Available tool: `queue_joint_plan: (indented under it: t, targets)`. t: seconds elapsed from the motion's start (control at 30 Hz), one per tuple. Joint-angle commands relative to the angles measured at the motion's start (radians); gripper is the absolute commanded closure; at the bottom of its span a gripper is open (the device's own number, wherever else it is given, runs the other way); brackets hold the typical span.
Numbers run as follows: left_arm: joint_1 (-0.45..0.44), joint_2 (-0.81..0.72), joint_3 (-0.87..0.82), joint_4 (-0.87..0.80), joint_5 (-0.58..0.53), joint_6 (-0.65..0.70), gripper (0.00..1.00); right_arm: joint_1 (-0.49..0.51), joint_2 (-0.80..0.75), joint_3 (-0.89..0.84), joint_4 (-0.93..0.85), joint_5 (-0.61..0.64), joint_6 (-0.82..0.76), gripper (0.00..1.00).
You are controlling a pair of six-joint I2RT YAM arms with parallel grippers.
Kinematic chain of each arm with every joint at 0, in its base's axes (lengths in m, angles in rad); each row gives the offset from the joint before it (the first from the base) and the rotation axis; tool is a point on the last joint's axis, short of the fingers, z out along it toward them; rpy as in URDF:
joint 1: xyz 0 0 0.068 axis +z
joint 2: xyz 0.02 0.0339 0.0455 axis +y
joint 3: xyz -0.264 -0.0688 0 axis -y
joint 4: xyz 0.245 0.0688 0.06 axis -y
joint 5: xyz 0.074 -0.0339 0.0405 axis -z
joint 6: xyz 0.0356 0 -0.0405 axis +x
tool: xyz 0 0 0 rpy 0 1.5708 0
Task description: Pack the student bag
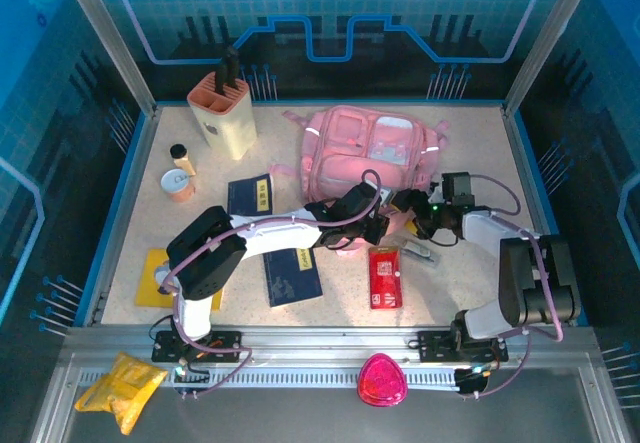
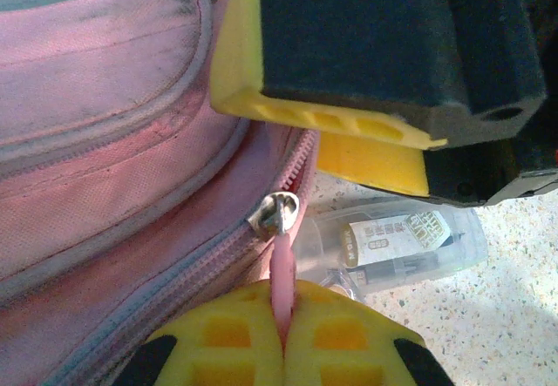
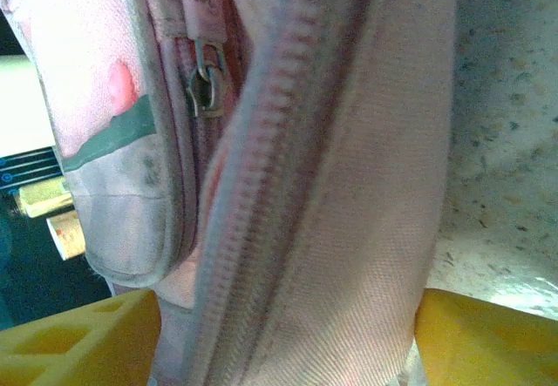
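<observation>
Left gripper: fingers clenched on the pink zipper pull tab of the student bag. Bag lies mid-back on the table, with both grippers at its near edge. Right gripper: fingers spread wide, the bag's zipped edge filling the gap; gripping or merely astride, cannot tell. Clear case lies just beside the bag.
</observation>
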Motion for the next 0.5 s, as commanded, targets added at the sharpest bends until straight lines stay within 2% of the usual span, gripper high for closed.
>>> queue_joint_plan:
  t: [0.0,0.17,0.3,0.4,0.47]
  targets:
    - [0.001,-0.045,0.018,0.031,-0.005,-0.018,1.00,0.012,0.042,-0.007,0.120,-0.003,0.054,0.32]
    - [0.001,-0.049,0.025,0.012,-0.004,-0.016,1.00,0.012,0.094,0.025,0.145,0.016,0.037,0.52]
    - [0.001,-0.069,0.013,-0.036,-0.022,-0.006,1.00,-0.013,0.103,0.041,0.125,0.031,-0.008,0.76]
    - [0.007,-0.105,-0.028,-0.070,-0.056,0.009,1.00,-0.049,0.112,0.063,0.115,0.014,-0.037,0.90]
    - [0.017,-0.133,-0.069,-0.089,-0.086,0.019,1.00,-0.070,0.120,0.075,0.111,0.008,-0.048,0.95]
